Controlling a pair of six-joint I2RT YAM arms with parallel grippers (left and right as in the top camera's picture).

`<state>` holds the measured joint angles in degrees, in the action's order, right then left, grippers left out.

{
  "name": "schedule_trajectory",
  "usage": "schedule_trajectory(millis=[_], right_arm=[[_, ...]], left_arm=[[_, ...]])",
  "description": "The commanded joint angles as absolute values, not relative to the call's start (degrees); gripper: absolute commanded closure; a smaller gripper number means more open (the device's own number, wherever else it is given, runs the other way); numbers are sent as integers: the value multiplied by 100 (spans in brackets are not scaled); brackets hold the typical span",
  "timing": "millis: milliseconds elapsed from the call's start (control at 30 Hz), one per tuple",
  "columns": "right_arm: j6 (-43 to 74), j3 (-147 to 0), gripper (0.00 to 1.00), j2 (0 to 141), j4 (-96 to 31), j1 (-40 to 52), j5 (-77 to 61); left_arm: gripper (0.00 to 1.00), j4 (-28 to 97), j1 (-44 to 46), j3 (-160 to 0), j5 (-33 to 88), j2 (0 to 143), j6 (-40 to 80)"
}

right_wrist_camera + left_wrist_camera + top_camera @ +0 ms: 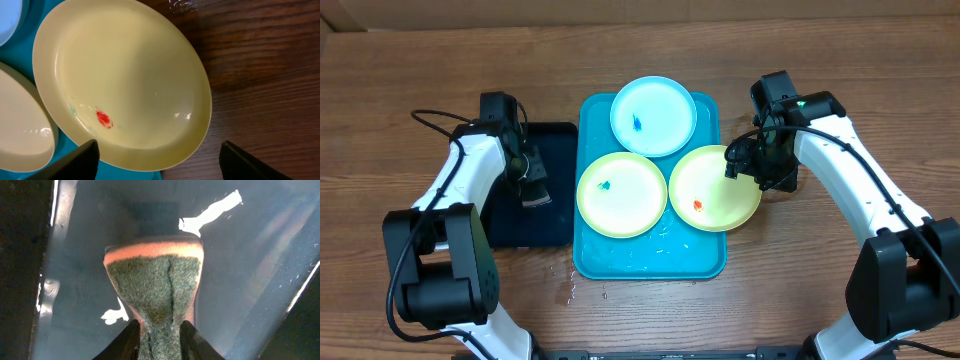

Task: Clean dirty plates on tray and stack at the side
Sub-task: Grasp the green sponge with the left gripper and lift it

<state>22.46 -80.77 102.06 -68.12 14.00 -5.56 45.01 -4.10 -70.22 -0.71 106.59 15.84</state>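
Three plates lie on the turquoise tray (620, 262). The light-blue plate (653, 115) at the back carries a blue smear. The left lime-green plate (621, 194) also has a small blue mark. The right lime-green plate (714, 187) (125, 75) has an orange-red smear (103, 118) and overhangs the tray's right edge. My right gripper (747, 162) (160, 167) hovers open over that plate's right side, with nothing between its fingers. My left gripper (533, 190) (159, 330) is shut on a sponge (155, 280) with an orange body and a green scouring face, above the black tray.
A smaller black tray (550, 215) lies just left of the turquoise one, glossy with wet glints. Water drops (570, 288) speckle the wood by the turquoise tray's front left corner. Bare wooden table (820, 290) lies to the right.
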Motion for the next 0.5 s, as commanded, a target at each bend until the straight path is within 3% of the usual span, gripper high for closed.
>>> schedule_trajectory(millis=[0,467], right_arm=[[2226,-8171,22,10175,-6783,1385,-519],[2226,-8171,21,10175,-6785,1385,-519]], left_arm=[[72,4497,-366,-6914,-145,10770,1481],[72,4278,-257,-6674,-150,10774,1503]])
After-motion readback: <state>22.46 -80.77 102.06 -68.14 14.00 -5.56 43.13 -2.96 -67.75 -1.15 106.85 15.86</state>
